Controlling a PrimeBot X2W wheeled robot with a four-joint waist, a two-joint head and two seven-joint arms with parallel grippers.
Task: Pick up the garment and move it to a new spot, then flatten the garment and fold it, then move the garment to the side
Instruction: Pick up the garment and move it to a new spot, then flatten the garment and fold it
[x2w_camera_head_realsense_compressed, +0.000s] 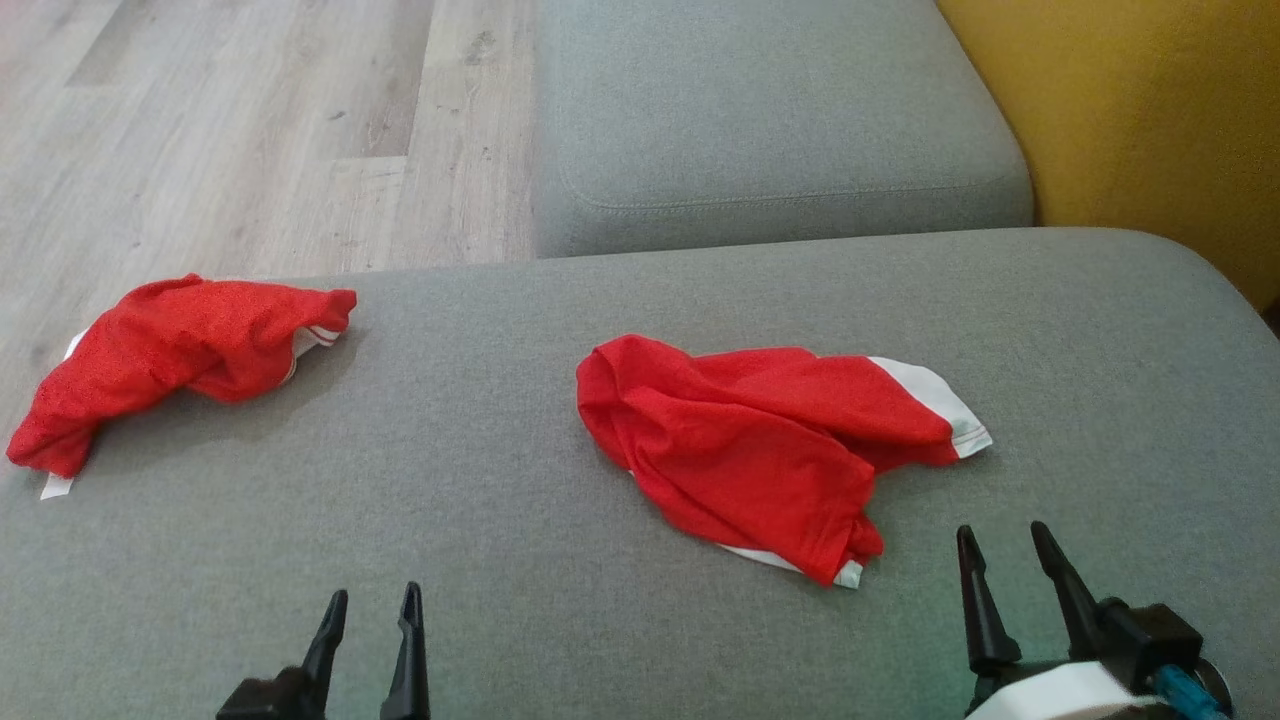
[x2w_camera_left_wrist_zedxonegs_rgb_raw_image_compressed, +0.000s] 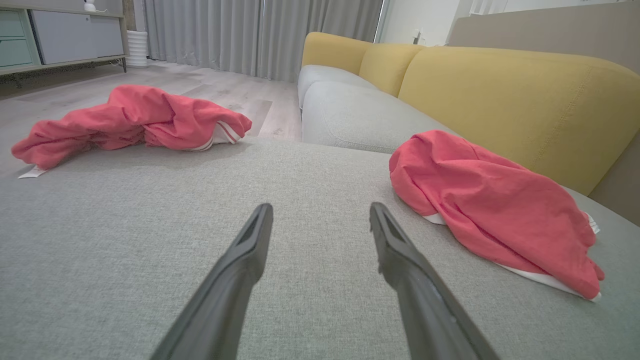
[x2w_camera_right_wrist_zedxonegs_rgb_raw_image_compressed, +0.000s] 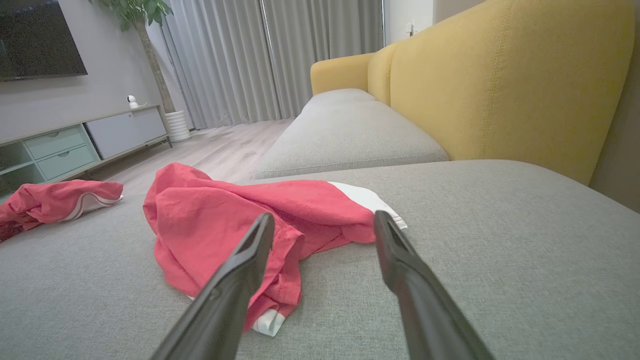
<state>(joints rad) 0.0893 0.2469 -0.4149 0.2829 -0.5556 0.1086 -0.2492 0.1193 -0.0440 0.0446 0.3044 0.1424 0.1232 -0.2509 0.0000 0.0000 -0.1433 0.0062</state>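
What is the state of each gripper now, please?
Left gripper: open, holding nothing.
Right gripper: open, holding nothing.

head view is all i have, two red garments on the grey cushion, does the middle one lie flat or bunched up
Observer: Bunched. The left wrist view shows the middle garment humped up, highest at its far end and sloping down toward its nearer end.
Operator: ok where does the right gripper point
Observer: The right wrist view looks along the open right gripper at that garment's near folds, with a white hem corner closest to the fingers.
Operator: whats past the floor
Observer: A low cabinet with drawers, and grey curtains.
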